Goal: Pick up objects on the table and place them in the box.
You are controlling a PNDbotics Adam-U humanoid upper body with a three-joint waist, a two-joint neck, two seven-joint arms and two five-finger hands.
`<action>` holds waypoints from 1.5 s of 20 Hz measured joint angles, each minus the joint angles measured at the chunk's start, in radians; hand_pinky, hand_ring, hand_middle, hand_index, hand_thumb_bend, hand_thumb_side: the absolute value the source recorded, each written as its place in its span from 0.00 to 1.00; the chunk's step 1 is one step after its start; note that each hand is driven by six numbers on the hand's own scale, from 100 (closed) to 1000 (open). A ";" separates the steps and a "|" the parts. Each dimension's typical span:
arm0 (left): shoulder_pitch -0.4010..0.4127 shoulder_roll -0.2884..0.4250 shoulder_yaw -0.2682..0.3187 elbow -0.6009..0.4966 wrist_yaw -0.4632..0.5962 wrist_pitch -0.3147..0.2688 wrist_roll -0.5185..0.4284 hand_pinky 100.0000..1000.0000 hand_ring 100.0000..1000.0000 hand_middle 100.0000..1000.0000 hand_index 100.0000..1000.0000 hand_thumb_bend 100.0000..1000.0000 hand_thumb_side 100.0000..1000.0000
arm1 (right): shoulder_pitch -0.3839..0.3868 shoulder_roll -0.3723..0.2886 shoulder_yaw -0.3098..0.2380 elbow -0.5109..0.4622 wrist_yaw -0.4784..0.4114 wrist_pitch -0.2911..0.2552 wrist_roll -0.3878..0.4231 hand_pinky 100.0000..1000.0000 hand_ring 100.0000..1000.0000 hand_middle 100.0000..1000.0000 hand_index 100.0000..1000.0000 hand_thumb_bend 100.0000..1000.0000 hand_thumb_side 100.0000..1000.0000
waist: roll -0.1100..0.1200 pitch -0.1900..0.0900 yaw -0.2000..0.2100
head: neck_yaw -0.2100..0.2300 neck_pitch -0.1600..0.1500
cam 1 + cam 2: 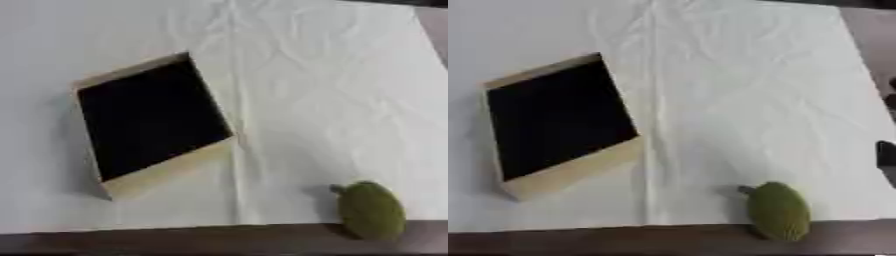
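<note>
A green oval fruit-like object (373, 210) with a short stem lies at the near edge of the white cloth, partly over the dark table edge. The box (166, 169) is a shallow tan wooden tray with a black inside, lying askew on the cloth's left half, with nothing visible in it. A small dark shape at the right border of the right eye view looks like part of my right hand (885, 154), well right of the fruit and apart from it. My left hand shows in neither view.
A creased white cloth (315, 90) covers the table. A dark strip of table edge (175, 242) runs along the bottom. Bare cloth lies between the box and the green object.
</note>
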 measured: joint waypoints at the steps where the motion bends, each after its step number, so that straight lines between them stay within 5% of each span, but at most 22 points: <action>1: 0.000 0.000 0.000 0.000 0.000 0.000 0.000 0.52 0.64 0.65 0.68 0.88 0.75 | -0.002 0.000 0.002 0.000 0.000 -0.001 0.001 0.84 0.76 0.76 0.85 0.00 0.39 | 0.000 0.000 0.000 | -0.001 0.000; 17: -0.008 0.000 -0.006 0.000 0.006 0.000 -0.001 0.52 0.64 0.65 0.68 0.88 0.75 | 0.018 0.000 0.107 0.000 -0.111 -0.076 0.104 0.84 0.77 0.75 0.86 0.00 0.59 | -0.004 0.000 0.006 | -0.003 0.000; 30: -0.008 0.000 -0.006 0.000 0.006 0.000 -0.001 0.52 0.64 0.65 0.68 0.88 0.75 | 0.031 0.000 0.161 0.000 -0.149 -0.106 0.196 0.84 0.77 0.76 0.87 0.00 0.60 | -0.005 0.000 0.015 | -0.012 0.000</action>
